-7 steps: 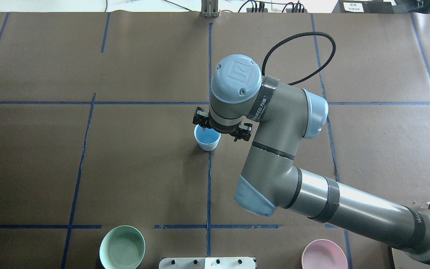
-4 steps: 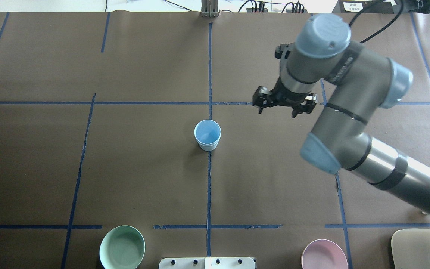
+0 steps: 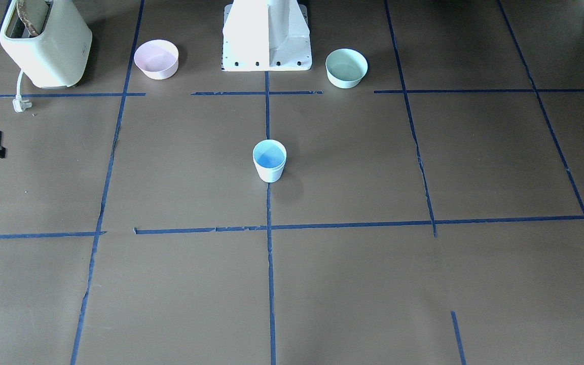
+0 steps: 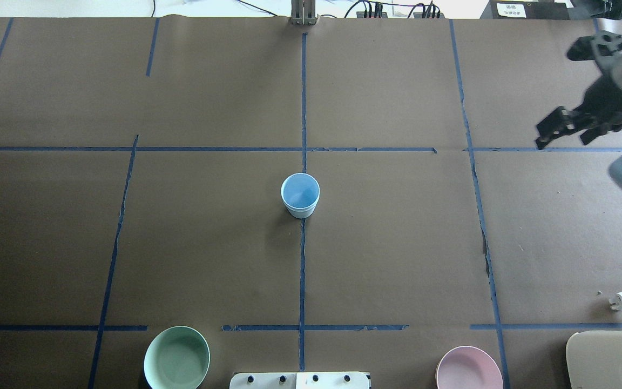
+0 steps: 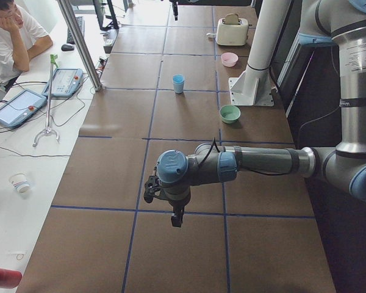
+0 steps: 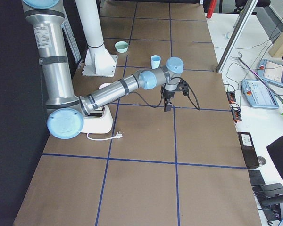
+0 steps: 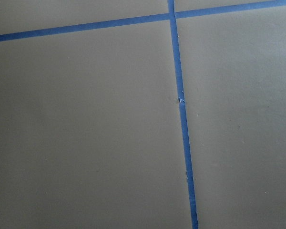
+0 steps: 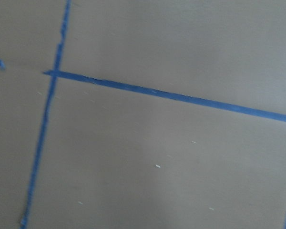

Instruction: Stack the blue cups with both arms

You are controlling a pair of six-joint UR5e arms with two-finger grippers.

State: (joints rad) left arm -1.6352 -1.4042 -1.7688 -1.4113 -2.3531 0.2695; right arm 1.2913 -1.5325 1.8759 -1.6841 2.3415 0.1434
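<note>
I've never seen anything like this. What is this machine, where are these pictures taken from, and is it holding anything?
Two jointed robot arms, a left arm and a right arm, work at a table. Cameras look from above, from the front, from both ends and from each wrist; the wrist views show only table and blue tape. A blue cup stands mid-table. Near the robot's base sit a mint-green bowl, a pink bowl and a toaster. The right end effector is open and empty; the left end effector seems empty too.

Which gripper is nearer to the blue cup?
Right. The right gripper hangs right of the blue cup, inside the overhead view; the left gripper is farther left, outside that view.
</note>
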